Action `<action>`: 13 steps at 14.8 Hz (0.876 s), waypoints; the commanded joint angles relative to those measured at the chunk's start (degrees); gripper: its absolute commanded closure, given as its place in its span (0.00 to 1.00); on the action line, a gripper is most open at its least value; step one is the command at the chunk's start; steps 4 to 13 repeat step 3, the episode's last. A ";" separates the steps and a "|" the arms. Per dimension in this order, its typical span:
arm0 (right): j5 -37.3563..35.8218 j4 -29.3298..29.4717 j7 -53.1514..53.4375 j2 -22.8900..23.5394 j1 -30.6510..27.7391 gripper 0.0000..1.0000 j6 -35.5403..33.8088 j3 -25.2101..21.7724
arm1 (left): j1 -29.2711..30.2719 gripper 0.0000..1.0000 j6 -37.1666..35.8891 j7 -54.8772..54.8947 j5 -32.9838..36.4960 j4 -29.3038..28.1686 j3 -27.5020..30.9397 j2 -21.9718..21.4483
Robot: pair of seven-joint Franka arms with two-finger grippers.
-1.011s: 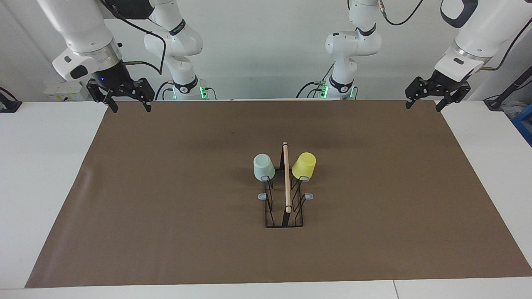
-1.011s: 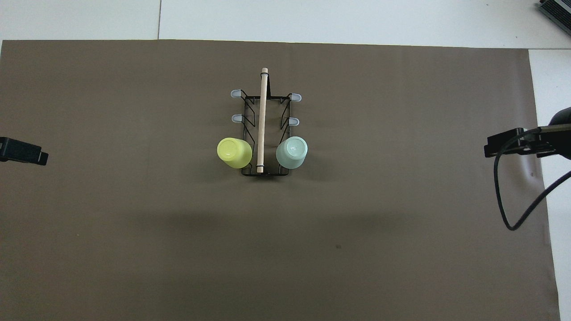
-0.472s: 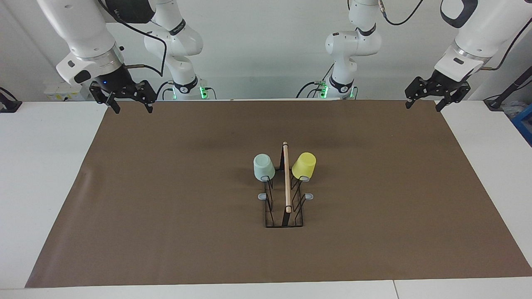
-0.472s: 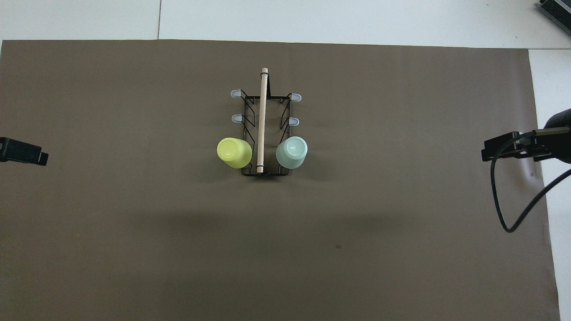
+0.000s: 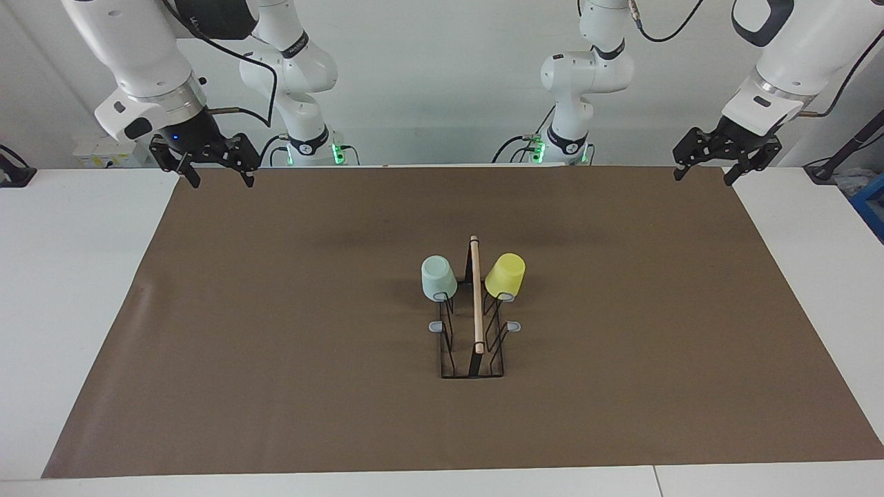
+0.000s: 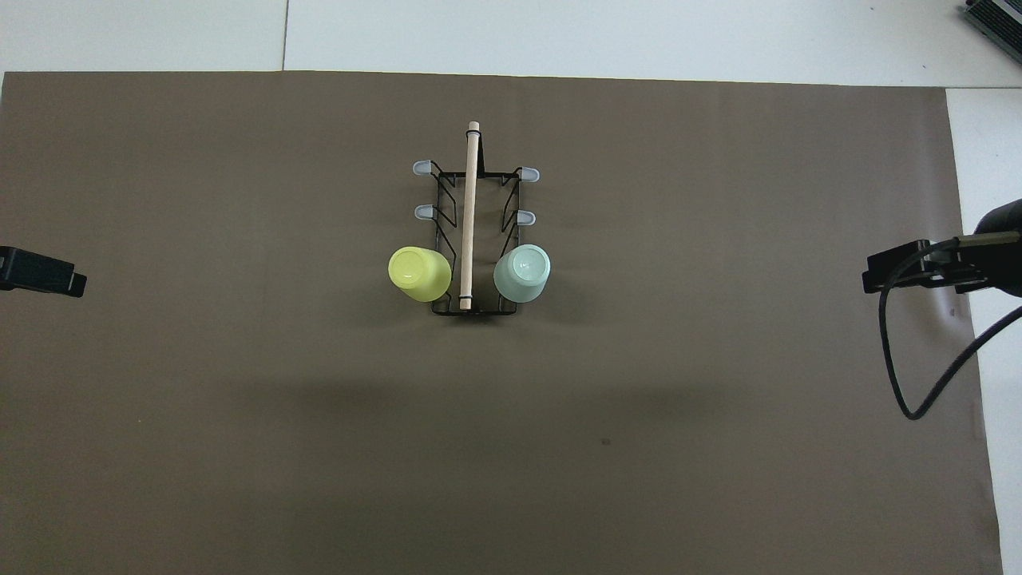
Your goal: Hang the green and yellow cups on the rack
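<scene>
Both pincers hang spread wide with nothing in them, each up in the air by a side edge of the brown mat, about in line with the cups: the left pincer (image 5: 706, 175) by the edge at the left arm's end, the right pincer (image 5: 215, 179) by the edge at the right arm's end. Neither is near the cups. At the middle of the mat (image 5: 276, 345) stands the rack (image 5: 474, 345), its wooden rod (image 5: 476, 297) running along the top from the robots' end toward the counter's outer edge. The green cup (image 5: 438, 277) sits mouth-down on a prong at the rack's end nearest the robots, on the side toward the right arm; the yellow cup (image 5: 505, 275) sits mouth-down on the matching prong on the side toward the left arm, tilted outward a little. The rod runs between the two cups. Farther from the robots along the rack, the overhead view shows four grey-tipped prongs (image 6: 421, 168) standing bare, two on each side.
</scene>
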 commanded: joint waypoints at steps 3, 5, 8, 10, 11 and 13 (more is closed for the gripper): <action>-0.34 -2.10 0.46 -1.68 0.28 0.00 -0.23 -0.82 | -0.16 0.00 0.67 0.36 -0.37 -2.14 0.43 -1.83; -0.34 -2.10 0.46 -1.68 0.28 0.00 -0.23 -0.82 | -0.16 0.00 0.67 0.36 -0.37 -2.14 0.43 -1.83; -0.34 -2.10 0.46 -1.68 0.28 0.00 -0.23 -0.82 | -0.16 0.00 0.67 0.36 -0.37 -2.14 0.43 -1.83; -0.34 -2.10 0.46 -1.68 0.28 0.00 -0.23 -0.82 | -0.16 0.00 0.67 0.36 -0.37 -2.14 0.43 -1.83; -0.34 -2.10 0.46 -1.68 0.28 0.00 -0.23 -0.82 | -0.16 0.00 0.67 0.36 -0.37 -2.14 0.43 -1.83; -0.34 -2.10 0.46 -1.68 0.28 0.00 -0.23 -0.82 | -0.16 0.00 0.67 0.36 -0.37 -2.14 0.43 -1.83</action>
